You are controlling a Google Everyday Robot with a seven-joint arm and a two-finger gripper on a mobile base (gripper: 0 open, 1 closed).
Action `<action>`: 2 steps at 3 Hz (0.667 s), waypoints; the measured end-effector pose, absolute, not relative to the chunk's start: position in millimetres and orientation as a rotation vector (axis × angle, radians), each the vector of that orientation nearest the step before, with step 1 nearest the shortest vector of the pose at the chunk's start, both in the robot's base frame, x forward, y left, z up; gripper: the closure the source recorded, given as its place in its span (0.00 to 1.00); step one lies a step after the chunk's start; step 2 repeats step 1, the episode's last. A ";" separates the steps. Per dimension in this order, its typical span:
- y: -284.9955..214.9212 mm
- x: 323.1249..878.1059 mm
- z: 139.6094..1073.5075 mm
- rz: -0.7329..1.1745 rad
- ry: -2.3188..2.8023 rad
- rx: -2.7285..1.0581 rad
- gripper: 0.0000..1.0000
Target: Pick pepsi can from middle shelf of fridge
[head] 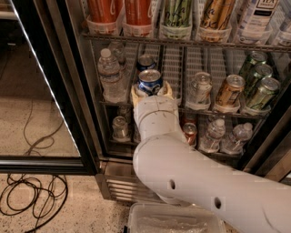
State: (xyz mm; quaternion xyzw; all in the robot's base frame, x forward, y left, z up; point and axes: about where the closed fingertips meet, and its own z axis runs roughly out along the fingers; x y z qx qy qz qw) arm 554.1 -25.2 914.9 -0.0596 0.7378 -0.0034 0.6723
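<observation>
The pepsi can (150,81), blue with a silver top, sits between the cream fingers (136,94) of my gripper (151,89), which is shut on it at the front of the middle shelf (227,111) of the fridge (50,91). The can is held just behind the shelf's front edge, near the white lane dividers. A second blue can (145,61) stands behind it in the same lane. My white arm (191,177) reaches up from the lower right and hides part of the lower shelf.
A water bottle (109,75) stands left of the gripper. A silver can (200,88), a copper-gold can (228,91) and green cans (261,86) stand to the right. Tall orange cans (104,11) fill the left lanes of the rack above. A clear bin (177,220) and cables (32,195) lie on the floor.
</observation>
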 end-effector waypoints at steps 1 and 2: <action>-25.2 554.0 914.9 -0.007 1.662 -0.133 1.00; -25.2 554.0 914.9 -0.007 1.662 -0.133 1.00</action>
